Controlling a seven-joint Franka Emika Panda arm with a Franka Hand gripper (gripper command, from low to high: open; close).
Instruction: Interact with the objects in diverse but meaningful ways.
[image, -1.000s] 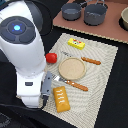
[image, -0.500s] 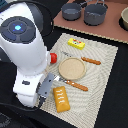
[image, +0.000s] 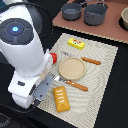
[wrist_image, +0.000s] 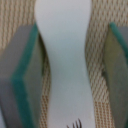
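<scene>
In the wrist view a white fish (wrist_image: 65, 60) lies lengthwise on the woven mat between my gripper's (wrist_image: 67, 65) green-padded fingers (wrist_image: 20, 75). The gripper is open, with a strip of mat showing between the fish and the other finger (wrist_image: 120, 55). In the exterior view the white arm body hides the fish, and the gripper (image: 46, 82) hangs low over the mat's left edge. A red tomato (image: 53, 57) peeks out beside the arm. The yellow packet (image: 76, 43) lies at the mat's far side. The orange-brown bread loaf (image: 61, 98) lies at its near side.
A tan round plate (image: 72, 68) sits mid-mat, with wooden-handled cutlery beyond it (image: 91, 61) and in front of it (image: 75, 85). Two grey pots (image: 71, 11) (image: 95, 14) and a bowl (image: 124, 17) stand on the brown board at the back.
The arm has barely moved and is still over the mat's left edge. The objects on the mat have not moved.
</scene>
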